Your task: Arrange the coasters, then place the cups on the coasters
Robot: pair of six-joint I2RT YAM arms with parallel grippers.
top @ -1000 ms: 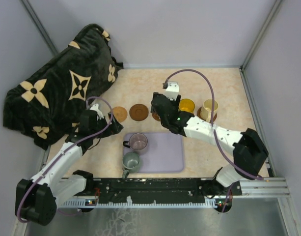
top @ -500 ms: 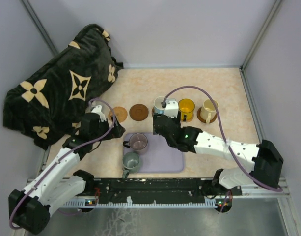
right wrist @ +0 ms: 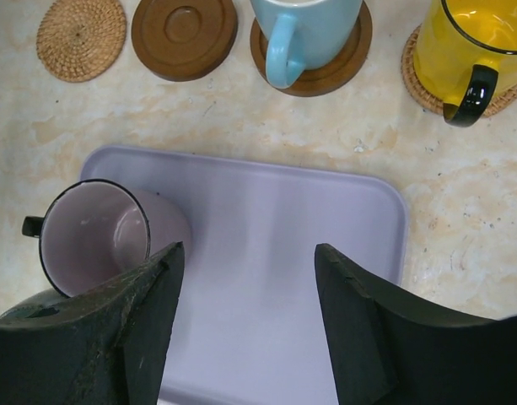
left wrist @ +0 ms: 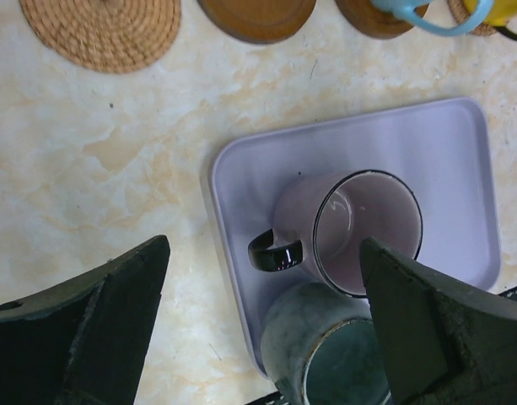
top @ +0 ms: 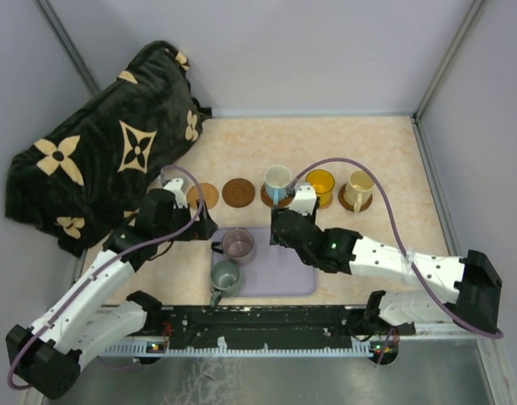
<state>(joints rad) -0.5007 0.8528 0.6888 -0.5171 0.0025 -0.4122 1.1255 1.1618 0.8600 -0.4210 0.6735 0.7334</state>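
Five coasters lie in a row across the tabletop, running from 9 to 3 o'clock. The two at the 9 o'clock end are bare, one woven and one dark brown. The other three each carry an upright cup: the light blue cup, then the yellow cup, then the cream cup at the 3 o'clock end.

A tray lies at 6 o'clock of the row. The purple cup stands in its 10 o'clock corner, handle toward 9 o'clock. The green cup stands at its 8 o'clock corner, just beside the purple one.

The left hand hangs above the tabletop at 10 o'clock of the purple cup, its fingers spread wide and gripping nothing. The right hand hovers over the bare middle of the tray with its fingers apart and nothing between them. The purple cup sits at 9 o'clock of it. A blanket is heaped at the tabletop's 10 o'clock corner.
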